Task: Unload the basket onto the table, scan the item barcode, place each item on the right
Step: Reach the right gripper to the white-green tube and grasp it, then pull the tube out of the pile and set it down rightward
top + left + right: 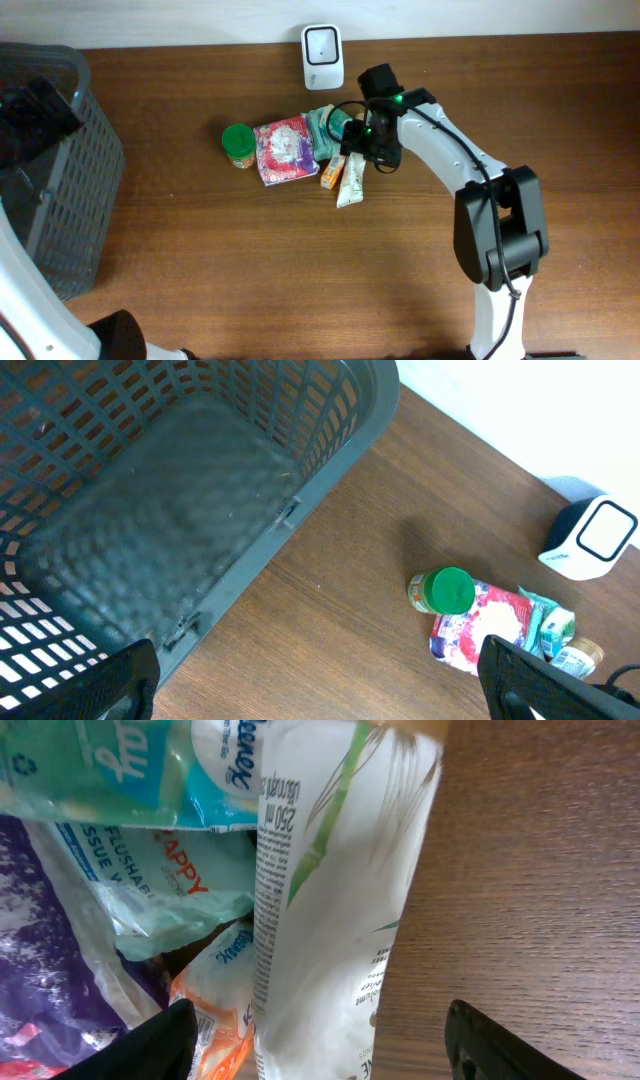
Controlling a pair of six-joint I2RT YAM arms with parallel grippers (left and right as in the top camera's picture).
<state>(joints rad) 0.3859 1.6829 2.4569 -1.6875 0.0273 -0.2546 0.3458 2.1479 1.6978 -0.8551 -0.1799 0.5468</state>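
Observation:
The items lie in a pile at the table's middle. A white pack with green leaf print (pixel 350 185) lies at the pile's right edge, next to a small orange pack (pixel 331 172). My right gripper (pixel 372 148) hangs over the white pack's upper end. In the right wrist view its jaws straddle the white pack (pixel 335 900), and the gripper (pixel 325 1050) is open with a gap on each side. The left finger is over the orange pack (pixel 215 1010). The white scanner (pixel 323 56) stands at the back edge. My left gripper (pixel 318 685) is open and empty above the basket.
A grey mesh basket (pixel 60 170) fills the left side. A green-lidded jar (pixel 238 143), a red-and-pink packet (pixel 285 150) and a teal tissue pack (pixel 325 125) make up the rest of the pile. Bare wood shows in front of and right of the pile.

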